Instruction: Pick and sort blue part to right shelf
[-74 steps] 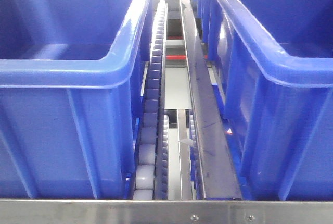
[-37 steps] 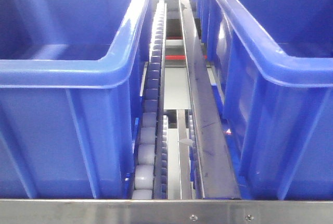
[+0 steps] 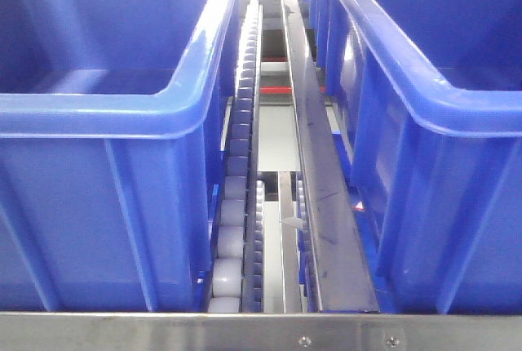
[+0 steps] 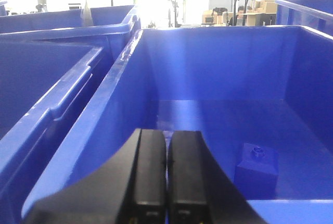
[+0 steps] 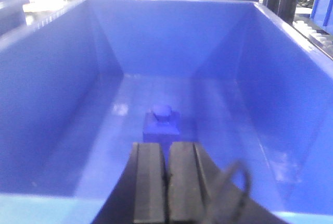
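A bright warehouse floor with stacked cartons shows far behind rows of deep blue plastic bins. From the front, two bins flank a roller conveyor track [image 3: 236, 204] and a steel rail [image 3: 322, 204]: the left bin [image 3: 106, 114] and the right bin [image 3: 424, 106]. Compared with the front views of a moment ago, almost nothing has changed; the rail and rollers shift by a hair, as if the base or camera barely stirred. No arm enters that view.

The left gripper [image 4: 166, 174] hangs over the near edge of a bin [image 4: 218, 62], its two black pads pressed together with nothing between them. A blue part [image 4: 256, 164] sits on that bin's floor, toward the near right corner.

The right gripper [image 5: 166, 179] is likewise closed and empty, poised above the near edge of another bin [image 5: 47, 94]. A second blue part [image 5: 162, 122], a small block with a round knob on top, rests mid-floor just beyond the pads.

Judging by this stillness, no pick has begun.
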